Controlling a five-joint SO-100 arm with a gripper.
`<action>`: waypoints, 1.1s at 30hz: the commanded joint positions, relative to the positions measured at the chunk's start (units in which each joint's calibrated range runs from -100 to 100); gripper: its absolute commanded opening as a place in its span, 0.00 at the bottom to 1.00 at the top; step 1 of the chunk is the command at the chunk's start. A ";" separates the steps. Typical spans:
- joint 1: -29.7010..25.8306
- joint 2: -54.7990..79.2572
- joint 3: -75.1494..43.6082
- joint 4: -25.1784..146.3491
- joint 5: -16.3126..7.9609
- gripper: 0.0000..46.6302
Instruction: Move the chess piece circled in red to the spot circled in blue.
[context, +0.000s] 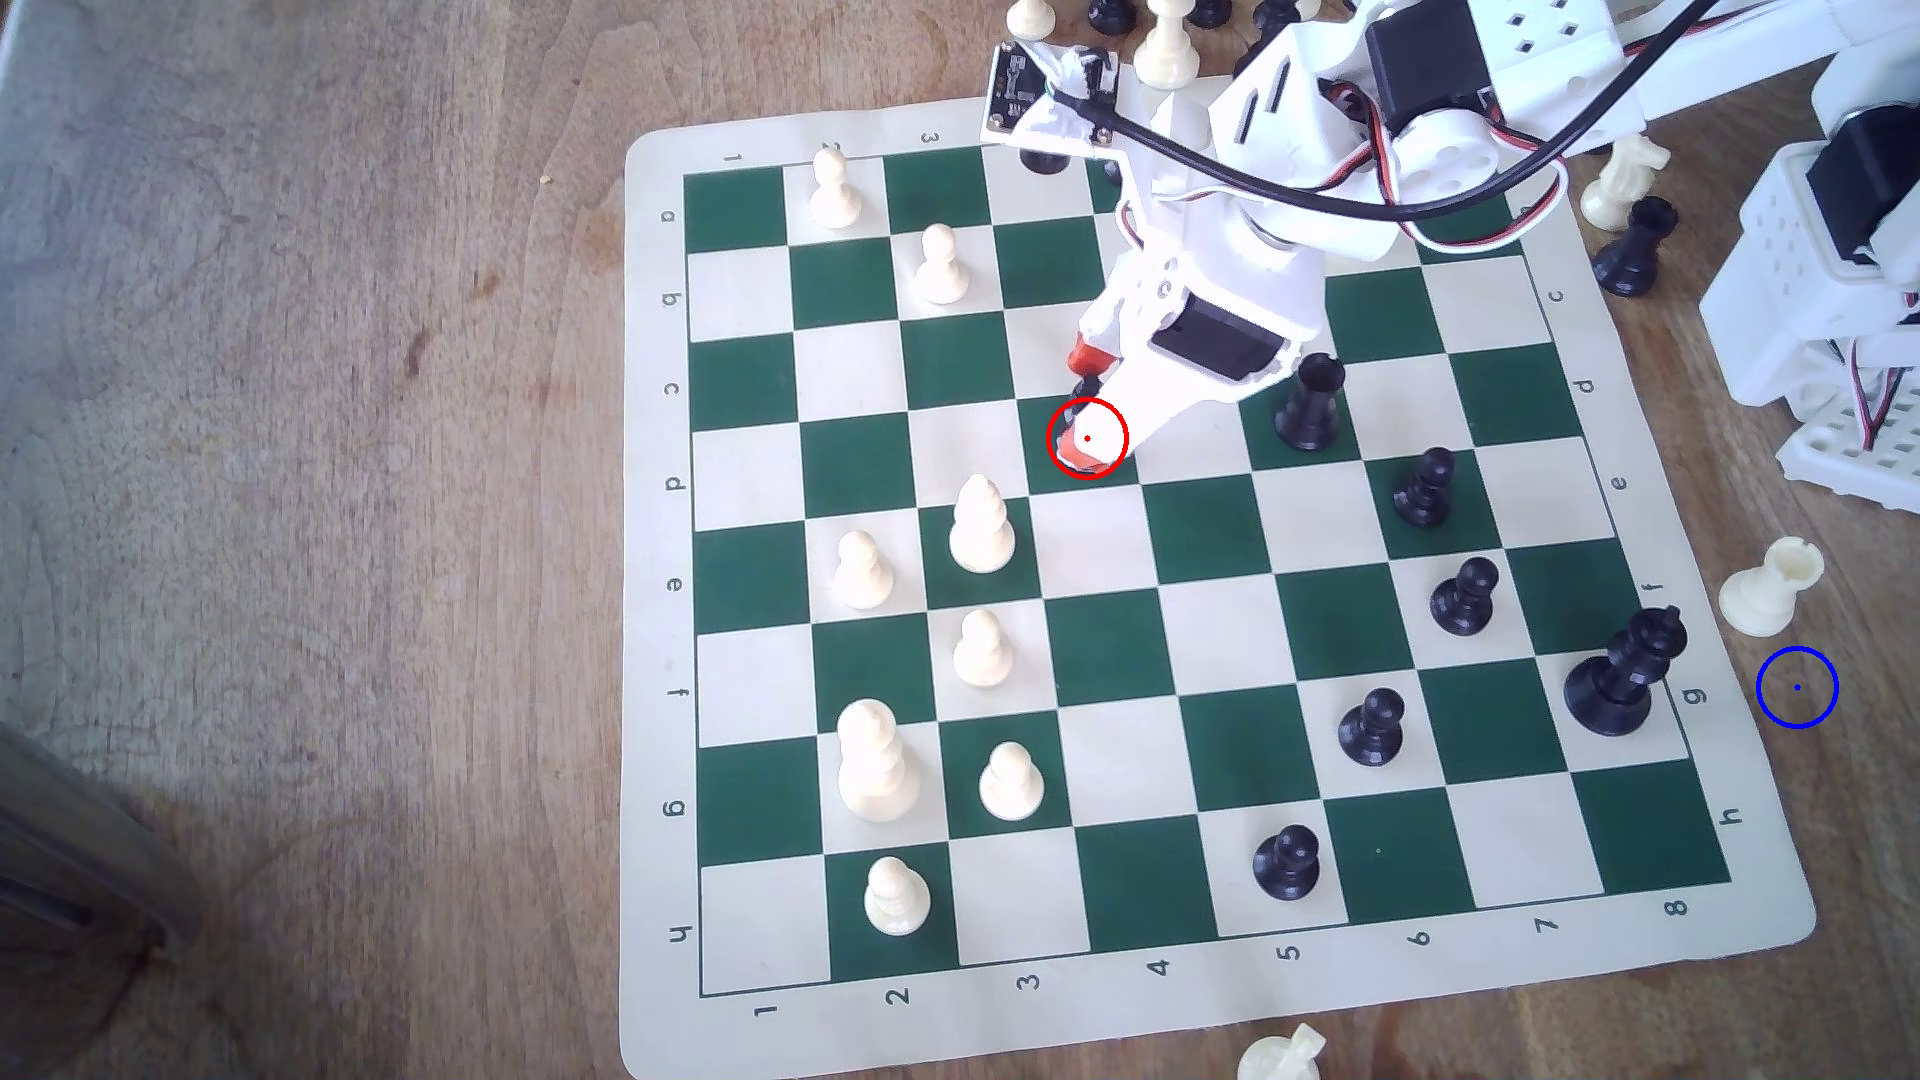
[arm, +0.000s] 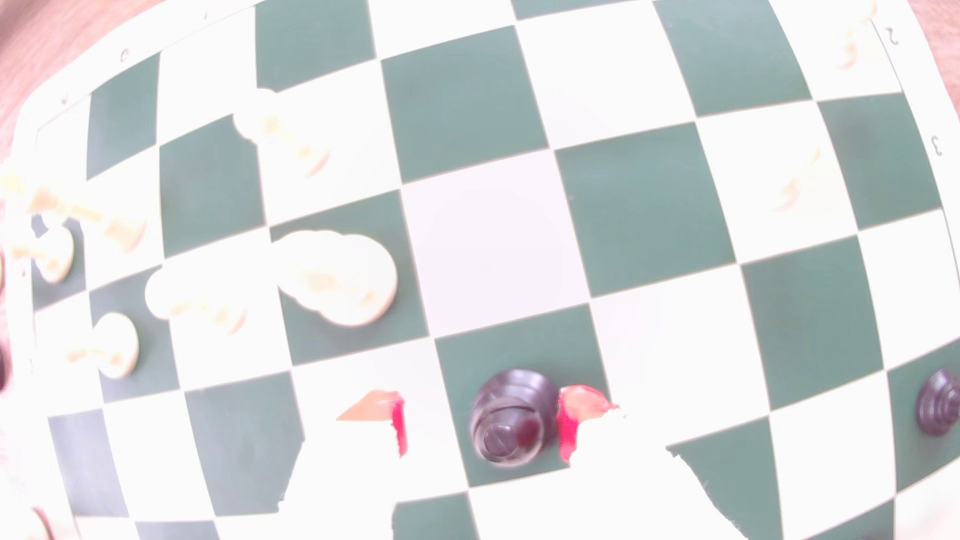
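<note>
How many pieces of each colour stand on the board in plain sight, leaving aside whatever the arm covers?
White pieces: 8
Black pieces: 7, including the chess piece circled in red inside the pincer
Total: 15

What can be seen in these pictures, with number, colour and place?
chess board: one, green and cream, on the wooden table
white pieces: eight, cream, on the board, exterior view's left half
black pieces: six, black, standing clear on the exterior view's right half
chess piece circled in red: one, black, green square, mid-board
pieces off the board: several, cream and black, around its edges
spot circled in blue: one, bare wood, beyond the board's exterior-view right edge
arm: one, white, over the board
hand: one, white with orange tips, open around the circled piece
</note>
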 joint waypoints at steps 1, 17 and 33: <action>-0.59 -0.30 -0.11 -0.80 -0.10 0.31; -0.59 -0.72 0.53 -1.45 -0.39 0.31; 0.12 -1.31 0.62 -1.70 0.39 0.01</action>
